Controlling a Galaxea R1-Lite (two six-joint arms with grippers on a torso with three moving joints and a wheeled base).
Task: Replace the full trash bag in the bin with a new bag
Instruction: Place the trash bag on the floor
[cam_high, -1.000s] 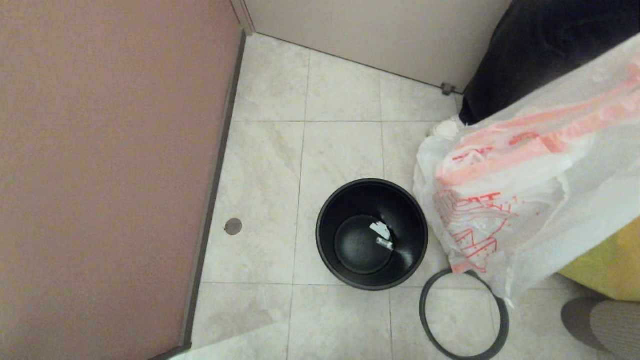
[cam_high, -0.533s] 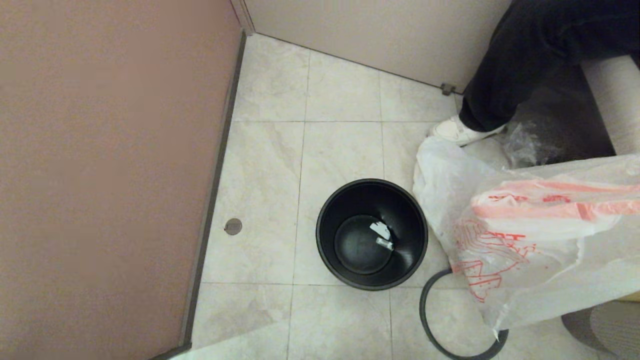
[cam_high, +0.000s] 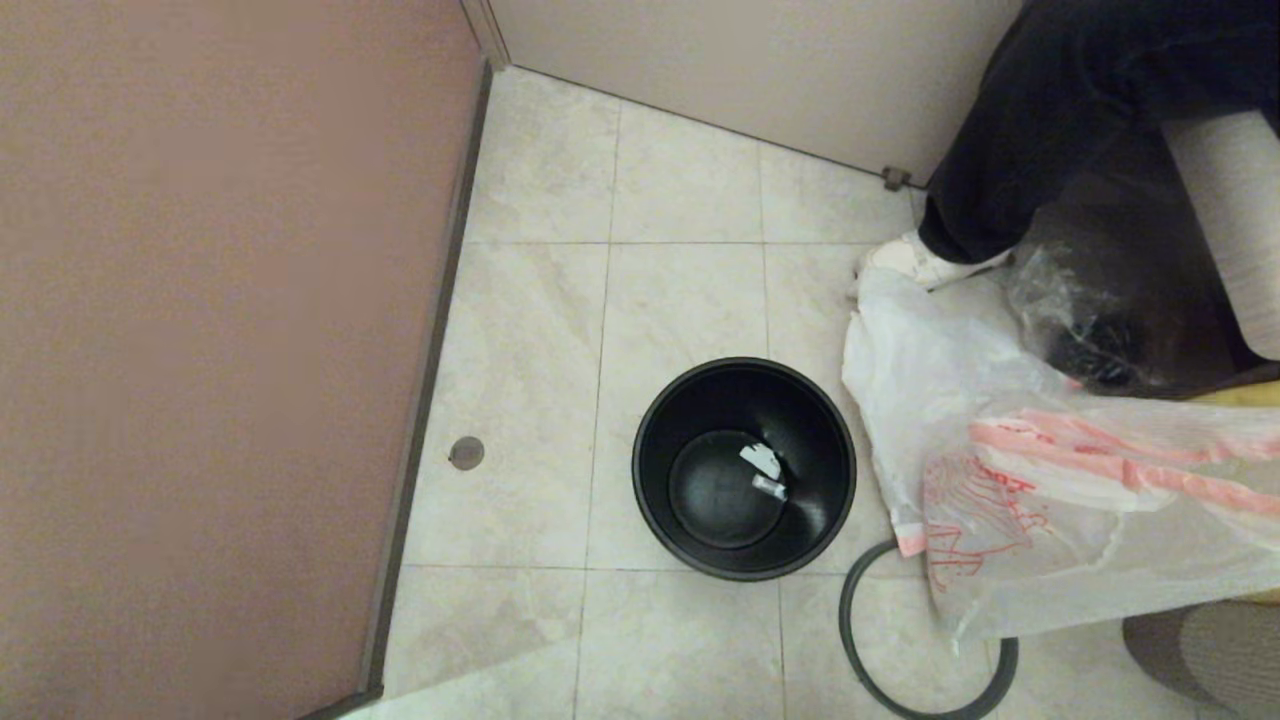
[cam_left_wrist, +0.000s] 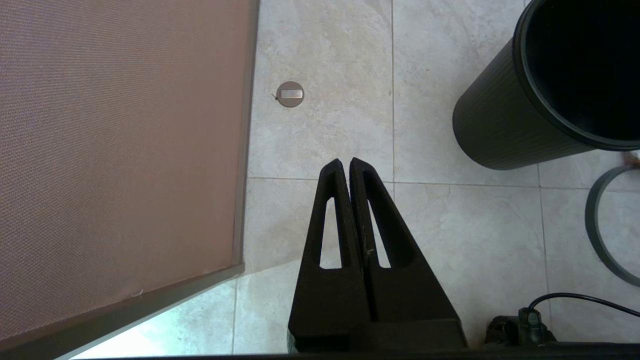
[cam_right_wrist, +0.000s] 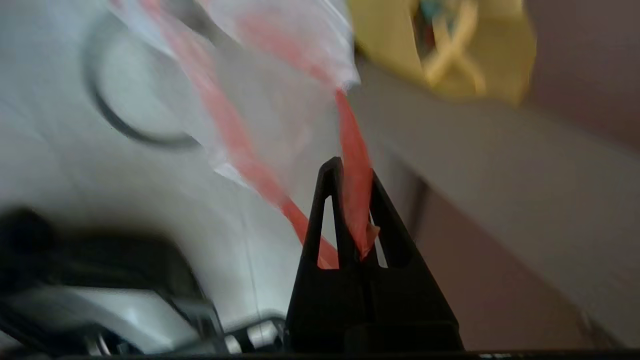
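Right claw (cam_right_wrist: 352, 200) clamped on new bag (cam_high: 1080, 510) by its red hem; bag hangs off to the claw's bin (cam_high: 743, 468) side. Bin open, unlined. Left claw (cam_left_wrist: 346, 167) shut, idle.

Soft, even indoor light falls on the pale floor tiles (cam_high: 680, 310), with no hard shadows. A brighter patch lies at the near edge by the brown partition (cam_high: 220, 330). The bin (cam_high: 742, 468) interior reads dark with faint sheen. The right wrist view is motion-blurred throughout; the left wrist view is sharp.
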